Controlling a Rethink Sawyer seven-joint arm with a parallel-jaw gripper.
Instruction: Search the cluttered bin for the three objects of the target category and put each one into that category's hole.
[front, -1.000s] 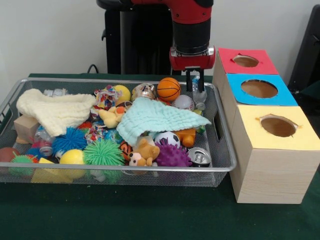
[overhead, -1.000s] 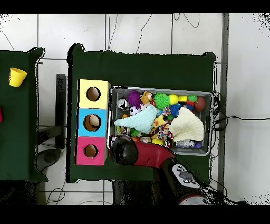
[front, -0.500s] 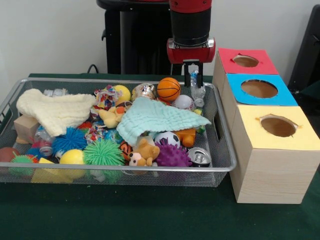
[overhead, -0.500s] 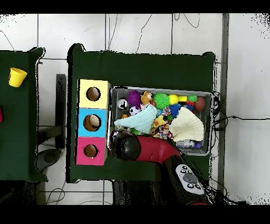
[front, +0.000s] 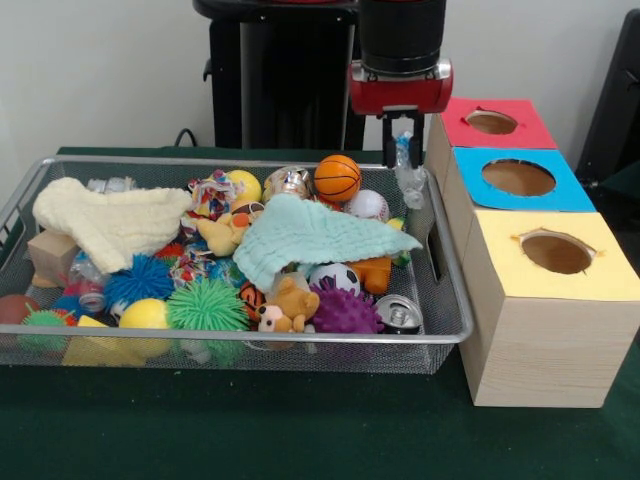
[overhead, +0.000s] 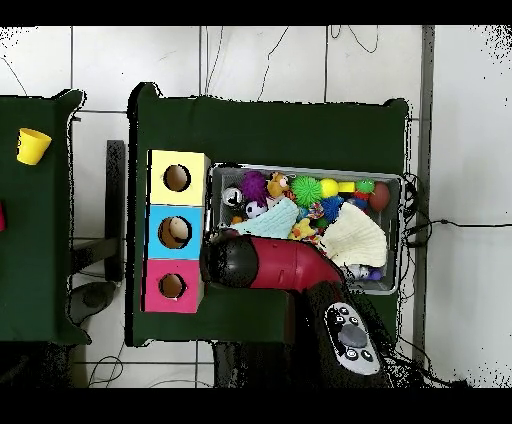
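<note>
A: Bottle (front: 408, 172), small and clear plastic, hung pinched at its neck between the closed fingers of the gripper (front: 403, 128), clear of the bin (front: 452, 300), above its 1 o'clock corner in the front view.

B: Which hole?

A: Could not tell. The red box (front: 497, 123) stood just beside it at 3 o'clock, the blue box (front: 520, 179) next along, the yellow box (front: 556, 256) nearest the camera. In the overhead view the arm (overhead: 262, 266) covered the bottle.

B: Risks?

A: Grip looked thin, on the neck only. The body dangled free; a quick sideways carry could swing it against the red box's wall and knock it loose. A drop here would land it on the bin's rim or between bin and boxes.
</note>
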